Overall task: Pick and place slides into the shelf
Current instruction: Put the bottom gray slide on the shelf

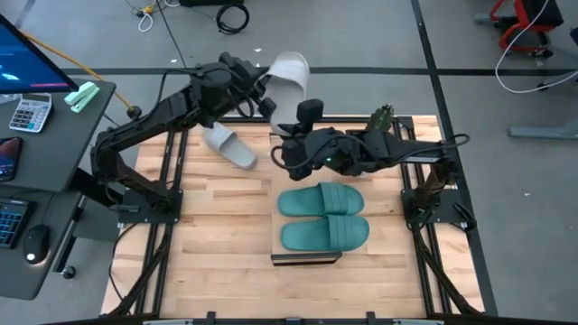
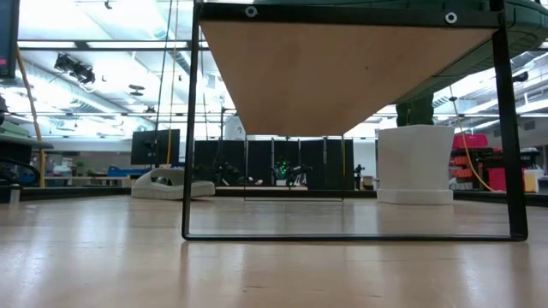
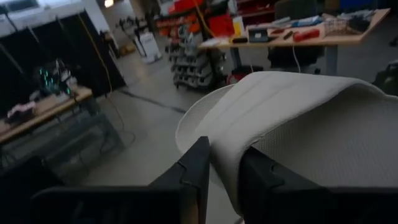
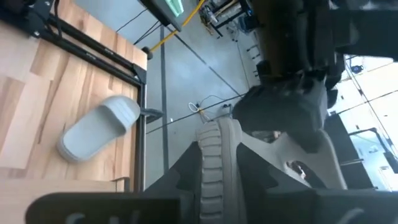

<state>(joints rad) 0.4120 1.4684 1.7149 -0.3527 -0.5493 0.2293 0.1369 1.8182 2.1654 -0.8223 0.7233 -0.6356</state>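
- Overhead, the left claw (image 1: 264,83) is raised beyond the far edge of the slatted wooden worktop (image 1: 208,244), its fingers pinched on a light grey slide (image 1: 287,83) that hangs in the air past the worktop's edge.
- From the left wrist view, the two dark fingers (image 3: 194,171) squeeze the rim of that grey slide (image 3: 292,124), with only the thickness of the rubber between them.
- Meanwhile the right claw (image 1: 287,149) reaches toward the same spot from the other side, near the far end of the shelf (image 1: 307,257).
- From the right wrist view, its fingers (image 4: 186,171) close narrowly on the ribbed edge of the lifted grey slide (image 4: 217,162), while the left arm's dark wrist looms just beyond.
- So both claws grip one sandal between them, each nearly closed on its rim.
- A second light grey slide (image 1: 229,146) lies on the worktop near its far edge, beside the left arm; the right wrist view shows it (image 4: 99,127) flat on the wood next to the dark frame rail.
- Two teal green slides (image 1: 323,215) sit side by side on the shelf's plank top, touching or nearly touching each other.
- At worktop height, the shelf (image 2: 351,128) fills the low view: dark end frame, light wood underside, with green edges showing above it.
- A desk (image 1: 45,208) with a calculator (image 1: 29,112) stands beside the left arm.
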